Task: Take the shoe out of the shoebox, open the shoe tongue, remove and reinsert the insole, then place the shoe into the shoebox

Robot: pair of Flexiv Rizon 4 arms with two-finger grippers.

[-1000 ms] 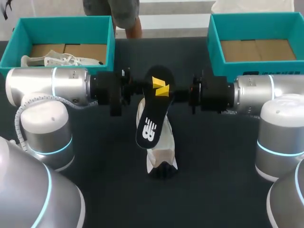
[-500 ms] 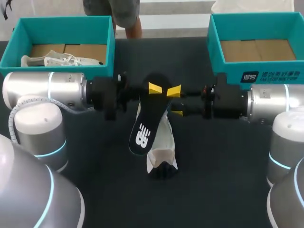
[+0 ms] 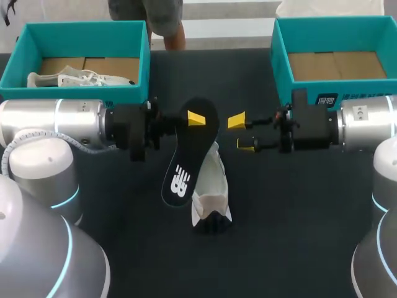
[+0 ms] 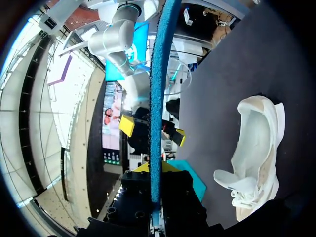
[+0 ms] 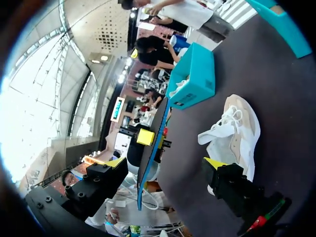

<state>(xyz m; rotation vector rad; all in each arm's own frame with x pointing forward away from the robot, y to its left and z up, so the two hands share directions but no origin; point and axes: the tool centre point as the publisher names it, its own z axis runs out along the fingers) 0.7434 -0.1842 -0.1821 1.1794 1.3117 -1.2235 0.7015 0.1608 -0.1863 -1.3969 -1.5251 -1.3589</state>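
Insole (image 3: 186, 164) out, clamped in your left pincer (image 3: 195, 119) above the shoe (image 3: 216, 180) on the bench (image 3: 298, 236); right pincer (image 3: 242, 133) released, clear of it. 2 steps left: reinsert insole, box shoe.

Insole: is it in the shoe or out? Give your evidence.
Out. The left gripper holds the insole, clear of the shoe lying on the table.

There are two teal boxes: left shoebox (image 3: 144, 62), right shoebox (image 3: 279, 68). Two white shoes: the loose shoe (image 3: 214, 186) on the worktop (image 3: 298, 236), the boxed shoe (image 3: 74, 79). One black insole (image 3: 189, 155). Two pincers: left pincer (image 3: 196, 119), right pincer (image 3: 241, 132).
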